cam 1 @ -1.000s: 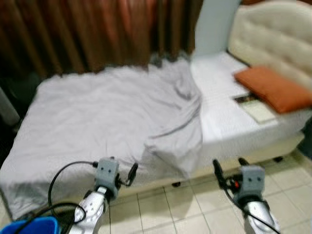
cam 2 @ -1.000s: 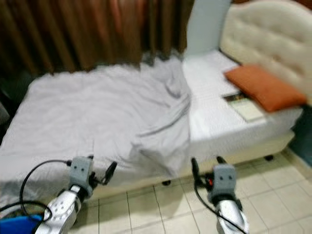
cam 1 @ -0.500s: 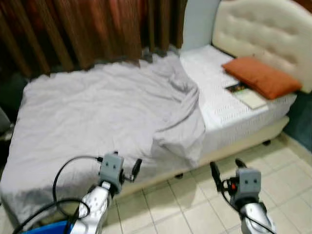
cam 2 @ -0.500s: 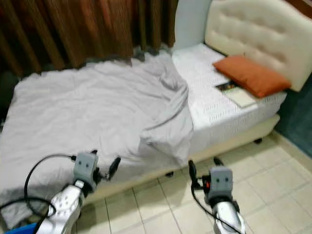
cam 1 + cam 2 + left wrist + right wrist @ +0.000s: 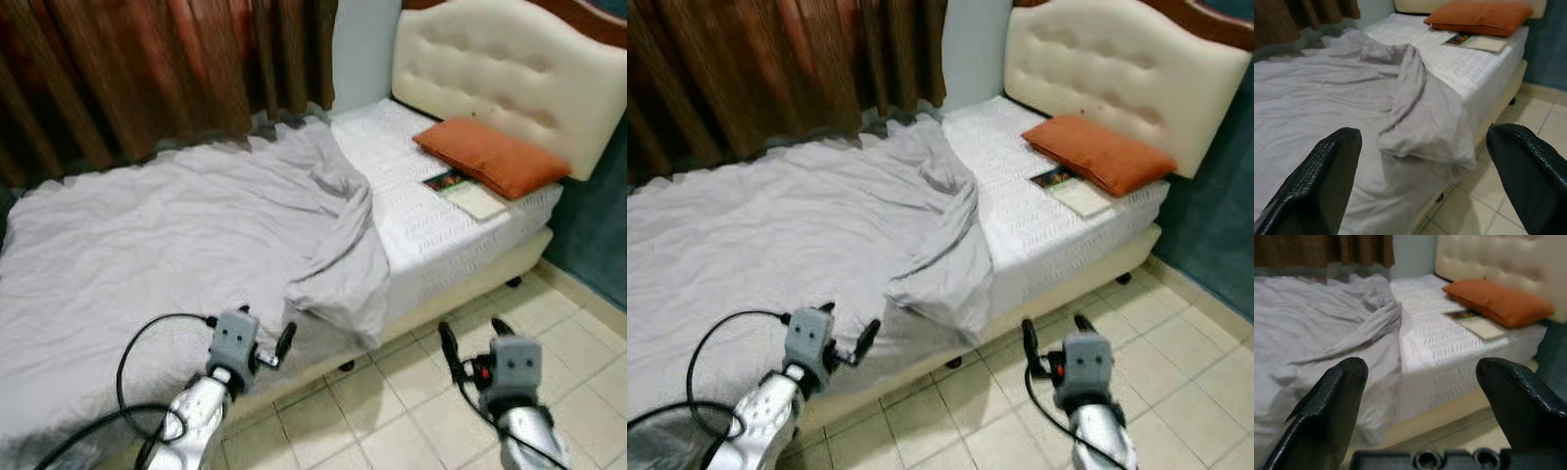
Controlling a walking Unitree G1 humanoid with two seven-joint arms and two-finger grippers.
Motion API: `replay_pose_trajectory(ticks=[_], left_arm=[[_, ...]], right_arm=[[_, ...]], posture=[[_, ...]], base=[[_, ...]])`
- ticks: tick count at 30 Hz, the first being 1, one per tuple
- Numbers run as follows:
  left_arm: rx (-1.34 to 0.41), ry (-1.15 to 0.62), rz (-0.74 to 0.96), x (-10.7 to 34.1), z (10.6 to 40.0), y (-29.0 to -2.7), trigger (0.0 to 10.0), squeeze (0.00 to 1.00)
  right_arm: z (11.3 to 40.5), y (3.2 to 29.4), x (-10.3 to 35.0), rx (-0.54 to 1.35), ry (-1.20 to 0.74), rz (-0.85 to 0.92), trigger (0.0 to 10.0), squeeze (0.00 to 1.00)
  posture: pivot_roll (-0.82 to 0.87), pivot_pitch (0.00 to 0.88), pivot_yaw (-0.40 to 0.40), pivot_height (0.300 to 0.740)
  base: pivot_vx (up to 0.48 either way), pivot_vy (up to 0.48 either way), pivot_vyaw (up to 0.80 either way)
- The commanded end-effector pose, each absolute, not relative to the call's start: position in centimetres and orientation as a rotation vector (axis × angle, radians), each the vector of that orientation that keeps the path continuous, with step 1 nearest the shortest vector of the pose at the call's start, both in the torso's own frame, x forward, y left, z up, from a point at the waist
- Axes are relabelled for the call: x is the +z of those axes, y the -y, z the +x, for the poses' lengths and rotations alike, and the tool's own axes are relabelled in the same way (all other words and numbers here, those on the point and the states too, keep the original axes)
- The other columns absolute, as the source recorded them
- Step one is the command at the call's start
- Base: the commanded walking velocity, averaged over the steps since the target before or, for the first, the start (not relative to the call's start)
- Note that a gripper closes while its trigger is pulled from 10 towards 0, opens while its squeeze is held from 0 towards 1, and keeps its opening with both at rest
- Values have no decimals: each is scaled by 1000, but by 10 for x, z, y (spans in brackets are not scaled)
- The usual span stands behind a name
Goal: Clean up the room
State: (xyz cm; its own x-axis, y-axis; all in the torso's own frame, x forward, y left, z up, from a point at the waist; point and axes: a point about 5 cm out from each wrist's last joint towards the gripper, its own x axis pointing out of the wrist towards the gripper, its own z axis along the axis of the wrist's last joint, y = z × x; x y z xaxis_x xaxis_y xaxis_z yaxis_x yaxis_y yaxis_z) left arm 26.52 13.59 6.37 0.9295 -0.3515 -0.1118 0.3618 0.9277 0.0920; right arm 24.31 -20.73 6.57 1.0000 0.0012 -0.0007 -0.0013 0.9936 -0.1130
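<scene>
Lying on bed point(image 5: 460, 245), orange pillow point(image 5: 490, 157), book point(image 5: 462, 192), rumpled grey sheet point(image 5: 196, 245)

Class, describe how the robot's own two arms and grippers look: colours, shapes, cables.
Both arms are shiny silver. Each ends in a boxy grey wrist block carrying two long black fingers with a textured surface. A black cable loops from the left gripper; the right gripper shows a small red part and a thin black cable.

Matt creased cloth blanket point(image 5: 196, 225), tufted glossy headboard point(image 5: 500, 69), smooth floor tiles point(image 5: 411, 392).
</scene>
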Motion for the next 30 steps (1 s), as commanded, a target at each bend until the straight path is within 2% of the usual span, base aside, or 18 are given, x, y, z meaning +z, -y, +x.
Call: replay_pose_trajectory(ticks=[1, 7, 16, 22, 30], left_arm=[[-351, -101, 97, 63, 266, -138, 10000, 0], [-349, -102, 83, 63, 267, -135, 10000, 0], [-320, -112, 58, 62, 268, -136, 10000, 0], [-238, -142, 17, 57, 270, -144, 10000, 0], [-262, -146, 51, 54, 267, -139, 10000, 0]], right_arm=[[240, 205, 62, 14, -17, -110, 10000, 0], [241, 206, 62, 15, -21, -117, 10000, 0], [243, 205, 63, 31, -27, -110, 10000, 0], [246, 201, 64, 59, -43, -73, 10000, 0], [245, 194, 60, 116, -85, -88, 10000, 0]], posture=[[-83, 45, 51, 740], [-84, 50, 47, 740], [-86, 53, 43, 740], [-86, 61, 38, 740], [-82, 75, 31, 740]], base=[[480, 0, -800], [480, 0, -794], [480, 0, 0], [467, 0, 0], [446, 0, 643]])
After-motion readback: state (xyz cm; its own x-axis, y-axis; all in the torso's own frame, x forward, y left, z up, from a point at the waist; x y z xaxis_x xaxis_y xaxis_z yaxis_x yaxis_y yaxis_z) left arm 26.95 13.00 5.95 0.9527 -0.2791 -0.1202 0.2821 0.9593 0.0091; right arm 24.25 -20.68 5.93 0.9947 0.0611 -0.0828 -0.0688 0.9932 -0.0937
